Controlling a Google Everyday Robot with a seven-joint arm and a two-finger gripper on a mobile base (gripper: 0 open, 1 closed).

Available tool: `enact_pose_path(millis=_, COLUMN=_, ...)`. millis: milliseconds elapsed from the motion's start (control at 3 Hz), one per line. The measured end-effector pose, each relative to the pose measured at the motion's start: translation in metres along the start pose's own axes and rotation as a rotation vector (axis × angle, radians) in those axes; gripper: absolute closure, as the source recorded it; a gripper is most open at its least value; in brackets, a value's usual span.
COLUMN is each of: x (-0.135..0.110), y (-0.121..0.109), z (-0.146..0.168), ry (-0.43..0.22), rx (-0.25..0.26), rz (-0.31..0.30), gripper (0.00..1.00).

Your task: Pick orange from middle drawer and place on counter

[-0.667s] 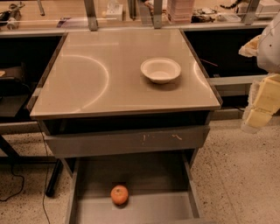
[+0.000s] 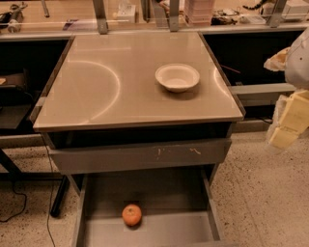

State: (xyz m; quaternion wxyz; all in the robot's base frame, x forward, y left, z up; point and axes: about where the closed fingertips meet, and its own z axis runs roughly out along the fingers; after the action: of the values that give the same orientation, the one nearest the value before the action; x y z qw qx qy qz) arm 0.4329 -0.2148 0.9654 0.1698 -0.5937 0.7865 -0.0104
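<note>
The orange [image 2: 132,214] lies on the floor of the open middle drawer [image 2: 193,231], left of centre and near its front. The drawer is pulled out under the counter [image 2: 96,96], a glossy tan top with a curved arc mark. My gripper [image 2: 288,123], pale yellow under a white arm, hangs at the right edge of the view. It is beside the counter's right side, above the floor, and well up and to the right of the orange. It holds nothing that I can see.
A white bowl [image 2: 177,77] stands on the counter right of centre. A shut drawer with a scuffed grey front [image 2: 140,155] sits just above the open one. A cluttered bench [image 2: 203,12] runs along the back. Speckled floor [image 2: 260,193] lies to the right.
</note>
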Motion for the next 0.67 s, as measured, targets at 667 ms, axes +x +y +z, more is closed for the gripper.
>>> enact_pose_path(millis=667, x=-0.029, y=0.070, z=0.097, ry=-0.183, rx=-0.144, rz=0.087, gripper=0.00)
